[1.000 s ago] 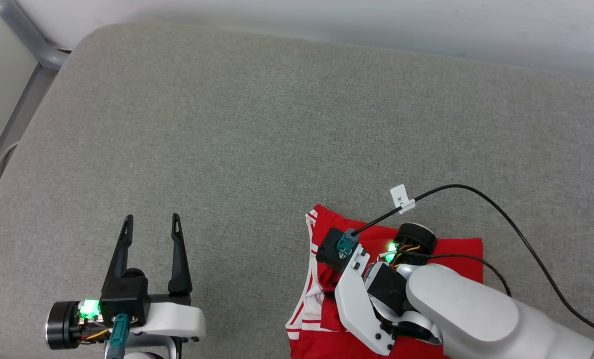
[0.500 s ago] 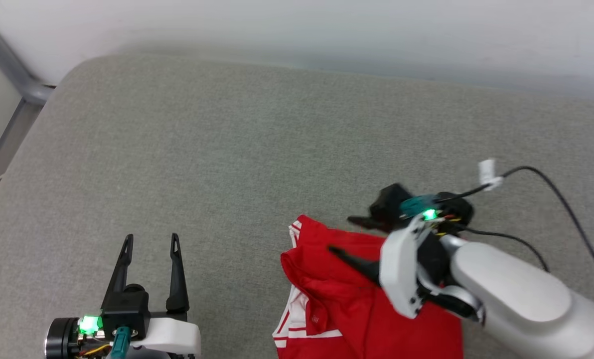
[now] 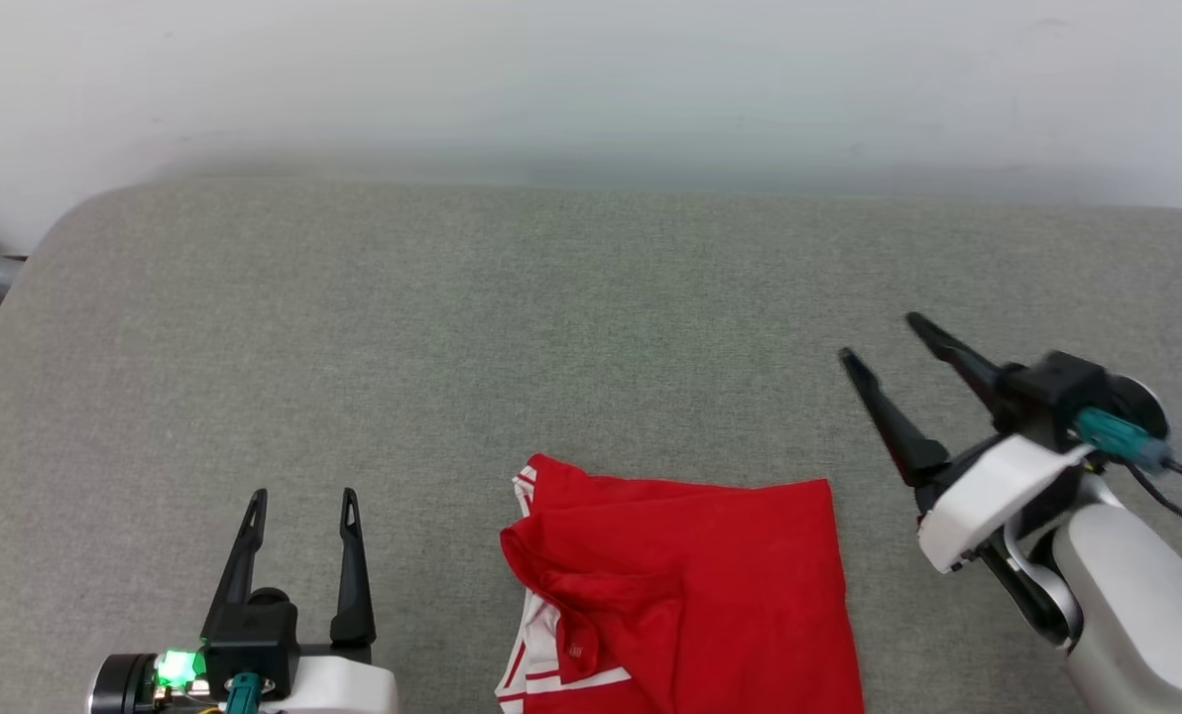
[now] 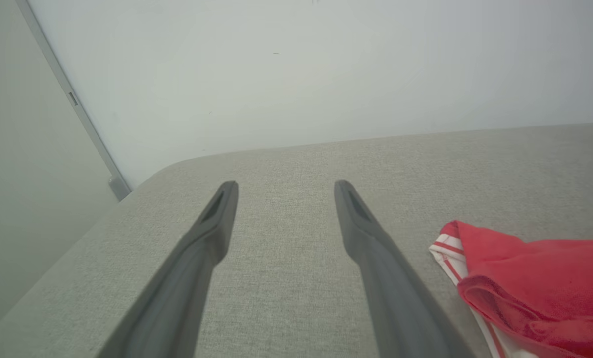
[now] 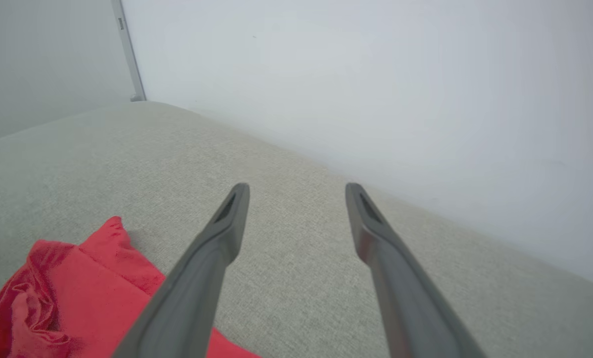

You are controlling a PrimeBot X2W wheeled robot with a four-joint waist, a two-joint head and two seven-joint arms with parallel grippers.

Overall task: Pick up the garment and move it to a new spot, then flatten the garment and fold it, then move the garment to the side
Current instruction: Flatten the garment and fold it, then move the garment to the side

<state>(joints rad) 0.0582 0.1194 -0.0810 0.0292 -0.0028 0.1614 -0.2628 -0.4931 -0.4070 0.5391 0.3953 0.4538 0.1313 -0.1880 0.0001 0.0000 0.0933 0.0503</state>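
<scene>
Right gripper [image 3: 877,337] hangs over the grey cushion [image 3: 452,327] with its two dark fingers spread wide and nothing between them, angled forward and toward the robot's left. The garment [image 3: 690,585] lies on the cushion just to this gripper's left and a little nearer the robot, clear of the fingertips. Left gripper [image 3: 304,493] points straight ahead, its fingers likewise parted and bare, with the garment off to its right, near but not touching. The garment is folded into a rough red rectangle (a white sleeve with red stripes peeks out at the bunched edge facing the left gripper). Beyond both pairs of fingertips the cushion runs on to a pale wall [image 3: 591,79]
</scene>
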